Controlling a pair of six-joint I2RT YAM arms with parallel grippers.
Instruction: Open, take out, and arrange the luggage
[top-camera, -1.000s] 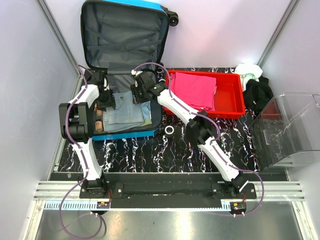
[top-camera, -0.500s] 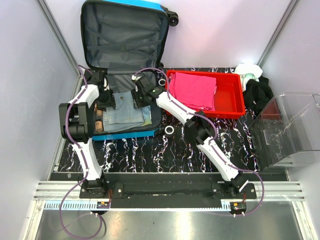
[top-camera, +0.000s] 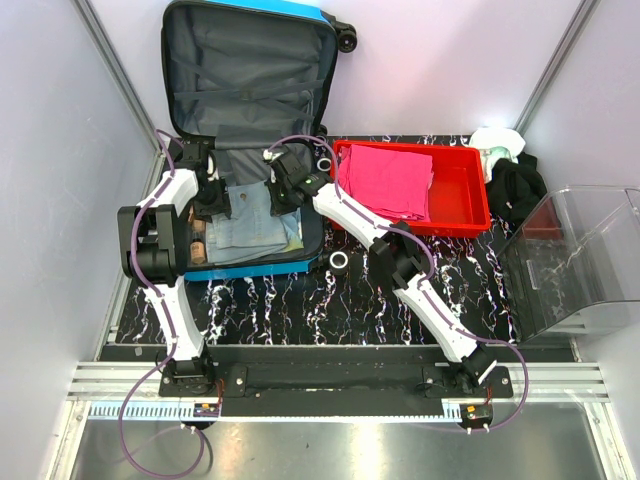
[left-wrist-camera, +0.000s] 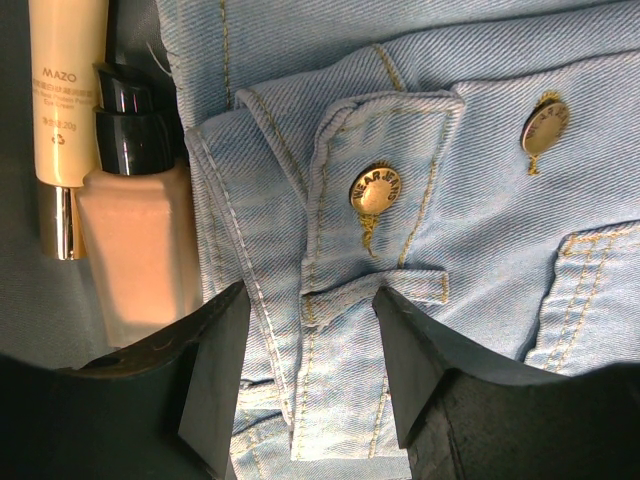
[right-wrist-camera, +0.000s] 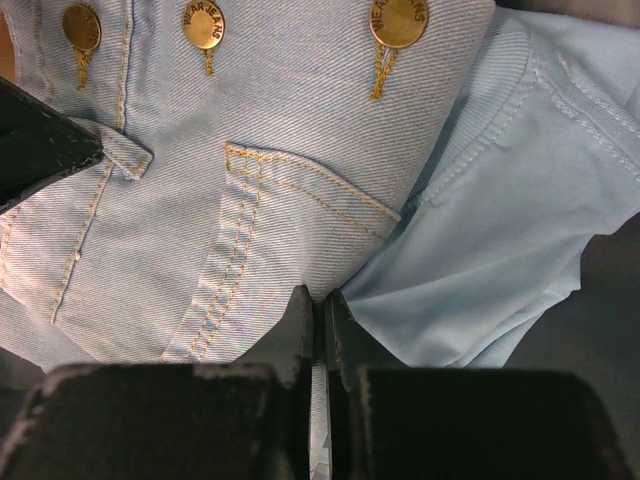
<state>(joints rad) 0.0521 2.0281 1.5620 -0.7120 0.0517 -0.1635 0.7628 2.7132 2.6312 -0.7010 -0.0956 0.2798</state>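
**Right pincer** (right-wrist-camera: 320, 305): jaws closed to a slit, fingertips planted where the denim (right-wrist-camera: 200, 180) hem meets a pale blue shirt (right-wrist-camera: 500, 200). A sliver of pale cloth shows in the slit. You cannot tell from here which garment it has bitten, or whether the bite will hold. A second ago these jaws stood apart over the same clothes, so the clamp is fresh.

**Left pincer** (left-wrist-camera: 310, 385): about half open, unchanged over the last second, holding nothing. Its fingers (left-wrist-camera: 215, 380) straddle a buttoned denim fold; whether the tips touch the cloth, you cannot tell. Just beside one finger lie a beige bottle (left-wrist-camera: 135, 250) and a cream tube (left-wrist-camera: 62, 120), both on the lining.

**Luggage** (top-camera: 250, 90): far left corner of the counter, lid up against the back wall, base flat along the left edge. Both arms reach into it. The denim and shirt are inside it.

**Red tray** (top-camera: 470, 222): along the far edge, just right of the luggage, with pink cloth (top-camera: 385, 180) in it. The bin (top-camera: 590, 260) sits at the right edge.

**Reading:** opening looks done. You're at the arranging step, with the grip only just made.
- Straighten the clothes slowly and watch whether denim and shirt shift together or one slips free.
- The left jaws are placed to close on the fold and help straighten it.
- Mind the bottle and tube; dragged cloth could roll them.
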